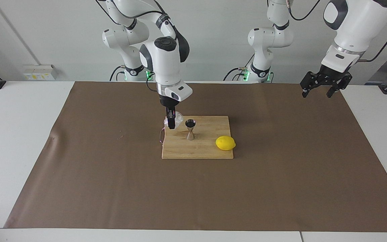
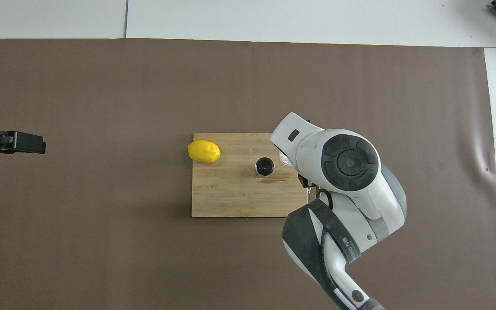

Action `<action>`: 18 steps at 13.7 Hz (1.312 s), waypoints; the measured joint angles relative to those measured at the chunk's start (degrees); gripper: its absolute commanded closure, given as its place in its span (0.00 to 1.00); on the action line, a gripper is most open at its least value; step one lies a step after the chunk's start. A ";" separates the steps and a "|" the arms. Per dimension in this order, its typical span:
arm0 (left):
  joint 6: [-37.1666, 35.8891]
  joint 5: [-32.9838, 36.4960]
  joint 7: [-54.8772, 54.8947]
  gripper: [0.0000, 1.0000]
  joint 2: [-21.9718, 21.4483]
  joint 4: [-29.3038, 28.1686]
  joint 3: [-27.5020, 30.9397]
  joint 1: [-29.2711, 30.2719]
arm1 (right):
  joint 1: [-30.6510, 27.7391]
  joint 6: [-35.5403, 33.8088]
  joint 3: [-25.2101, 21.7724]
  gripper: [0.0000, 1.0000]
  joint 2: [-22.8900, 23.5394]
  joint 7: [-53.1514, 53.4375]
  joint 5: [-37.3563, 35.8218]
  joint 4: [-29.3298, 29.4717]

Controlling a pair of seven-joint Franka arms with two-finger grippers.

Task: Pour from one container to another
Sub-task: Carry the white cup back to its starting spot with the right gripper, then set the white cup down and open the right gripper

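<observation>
1. A wooden cutting board (image 1: pixel 210 148) lies at the centre of the facing view on a brown mat (image 1: pixel 79 168) that covers most of the white table (image 1: pixel 12 134).
2. The steel jigger (image 1: pixel 190 129) stands upright on the board, a little above and to the left of the board's middle in the facing view. In the overhead view its dark open mouth (image 2: pixel 265 166) shows just right of the board's middle.
3. The whitish cup (image 1: pixel 178 117) is held in the air over the board's upper left corner in the facing view, just beside the jigger and apart from it. In the overhead view only a sliver of it (image 2: pixel 283 159) shows at the edge of the arm's white housing.
4. The right gripper (image 1: pixel 171 125) points straight down at the cup, its dark fingers pressed on the cup's side. The cup is lifted off the board.
5. A yellow lemon (image 1: pixel 225 143) lies on the board's right edge in the facing view, lower than the jigger.
6. The left gripper (image 1: pixel 317 90) waits in the air at the upper right of the facing view, over the mat's corner, with its fingers spread wide and holding nothing. In the overhead view it (image 2: pixel 24 142) shows at the left edge.
</observation>
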 measured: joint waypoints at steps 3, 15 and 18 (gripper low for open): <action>0.00 0.00 0.00 0.00 0.00 0.00 -0.01 0.01 | -3.40 -0.02 -0.03 1.00 0.01 -4.83 5.08 -0.82; 0.00 0.00 0.00 0.00 0.00 0.00 -0.01 0.02 | -23.69 4.72 -0.44 1.00 0.73 -39.20 30.59 -14.83; 0.00 0.00 0.00 0.00 0.00 0.00 -0.01 0.02 | -26.66 5.36 -0.45 1.00 1.59 -46.14 34.64 -16.87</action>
